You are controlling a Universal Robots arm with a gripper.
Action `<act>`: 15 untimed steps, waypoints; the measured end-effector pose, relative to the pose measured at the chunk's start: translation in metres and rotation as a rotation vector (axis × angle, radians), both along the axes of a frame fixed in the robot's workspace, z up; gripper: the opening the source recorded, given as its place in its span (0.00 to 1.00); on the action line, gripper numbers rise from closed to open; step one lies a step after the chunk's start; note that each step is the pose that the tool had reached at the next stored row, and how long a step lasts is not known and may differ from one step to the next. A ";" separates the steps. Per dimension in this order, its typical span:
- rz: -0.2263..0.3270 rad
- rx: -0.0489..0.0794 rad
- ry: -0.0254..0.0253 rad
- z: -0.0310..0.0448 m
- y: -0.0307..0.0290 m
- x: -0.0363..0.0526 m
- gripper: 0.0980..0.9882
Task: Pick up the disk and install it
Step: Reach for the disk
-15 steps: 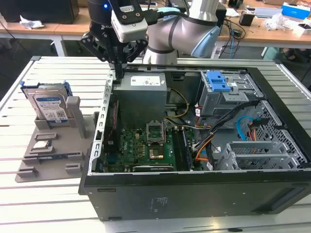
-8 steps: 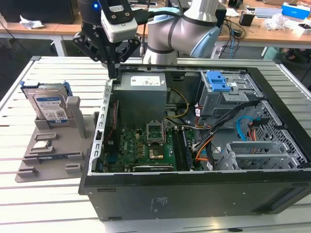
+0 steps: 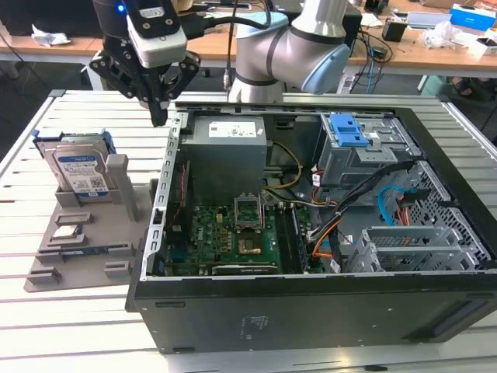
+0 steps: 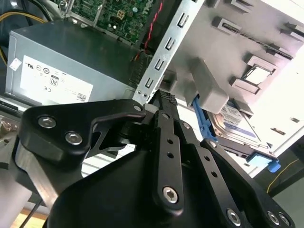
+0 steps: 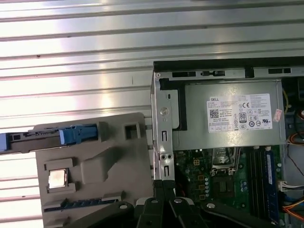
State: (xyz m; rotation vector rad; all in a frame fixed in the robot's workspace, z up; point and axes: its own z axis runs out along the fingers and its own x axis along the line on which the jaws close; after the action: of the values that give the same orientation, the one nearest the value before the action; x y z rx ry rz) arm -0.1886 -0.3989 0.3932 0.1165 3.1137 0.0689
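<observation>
Above the open black metal computer case's side wall (image 3: 165, 183), the black gripper (image 3: 159, 116) hangs empty, fingers together. The blue-framed silver metal disk (image 3: 78, 165) stands propped in a grey plastic fixture (image 3: 85, 233) (well apart, towards the exterior view's left).

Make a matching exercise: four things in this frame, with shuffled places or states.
1. disk
2. gripper
3. power supply box
4. blue latch

A. inside the case, far corner on the exterior view's left
B. on the drive cage
C. leaning on edge in the grey holder
D. shut, empty, over the case's wall

Pairs: 1-C, 2-D, 3-A, 4-B
</observation>
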 end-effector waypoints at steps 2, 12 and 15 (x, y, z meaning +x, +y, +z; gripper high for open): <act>0.000 0.000 0.0000 0.0000 0.0000 -0.0031 0.01; 0.000 0.000 0.0000 0.0000 0.0000 -0.0244 0.01; 0.000 0.000 0.0000 0.0000 0.0000 -0.0304 0.01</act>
State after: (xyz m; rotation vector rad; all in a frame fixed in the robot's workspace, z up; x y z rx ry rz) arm -0.2190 -0.3988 0.3932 0.1167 3.1137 0.0689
